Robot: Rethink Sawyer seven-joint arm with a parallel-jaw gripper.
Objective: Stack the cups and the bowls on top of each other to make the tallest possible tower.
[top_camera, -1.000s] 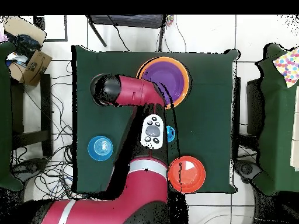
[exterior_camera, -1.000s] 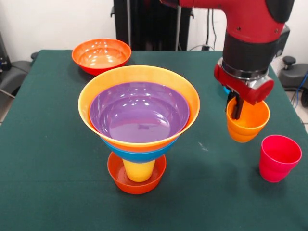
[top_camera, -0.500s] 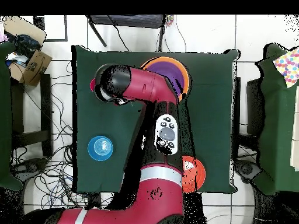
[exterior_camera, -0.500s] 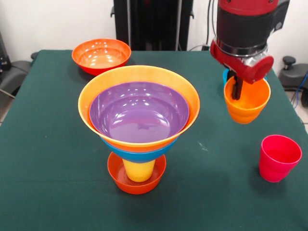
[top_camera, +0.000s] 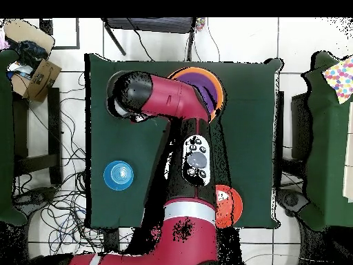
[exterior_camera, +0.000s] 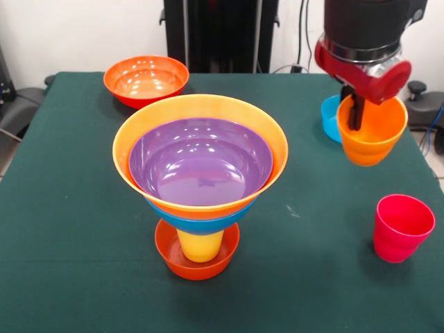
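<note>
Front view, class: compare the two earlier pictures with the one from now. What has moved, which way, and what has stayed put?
The hand, shut on the orange cup, has carried it up off the table and to the picture's right, uncovering the small teal-blue bowl behind it. The tower, the pinkish red cup and the red-orange bowl at the far side stayed where they were.

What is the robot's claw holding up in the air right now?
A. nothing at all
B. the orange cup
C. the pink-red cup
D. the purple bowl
B: in the front view the claw grips the rim of the orange cup, lifted clear of the table, while the pink-red cup stands on the cloth.
</note>
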